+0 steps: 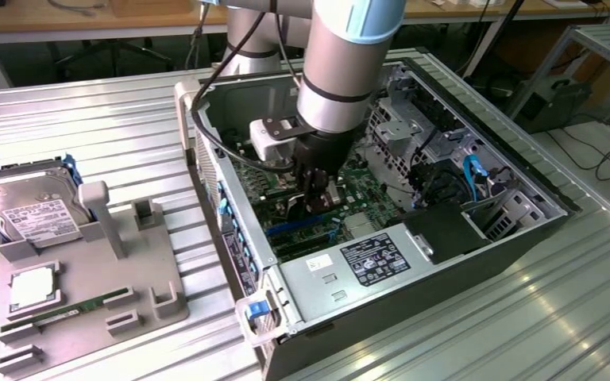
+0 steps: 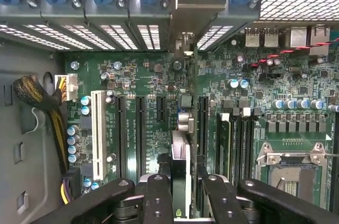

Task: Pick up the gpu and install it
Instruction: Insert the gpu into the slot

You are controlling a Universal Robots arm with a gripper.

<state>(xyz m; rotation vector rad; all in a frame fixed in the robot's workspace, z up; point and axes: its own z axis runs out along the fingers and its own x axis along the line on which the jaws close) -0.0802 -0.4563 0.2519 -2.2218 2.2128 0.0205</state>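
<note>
My gripper (image 1: 311, 197) is deep inside the open computer case (image 1: 517, 171), just above the green motherboard (image 2: 143, 75). It is shut on the gpu (image 2: 180, 163), which I see edge-on as a thin card standing upright between the black fingers (image 2: 158, 197). The card's silver bracket (image 2: 193, 1) reaches the case's rear slot wall. The card hangs over the black expansion slots (image 2: 203, 123), and I cannot tell whether it is seated. In the exterior view the gpu (image 1: 303, 214) is a dark shape below the fingers.
On the exterior view's left a grey fixture plate (image 1: 93, 305) carries a silver hard drive (image 1: 32, 213), a narrow green RAM stick (image 1: 67, 313) and a small silver square chip (image 1: 32, 286). The power supply (image 1: 374, 258), drive cage (image 1: 411, 119) and CPU socket (image 2: 288, 168) crowd the case.
</note>
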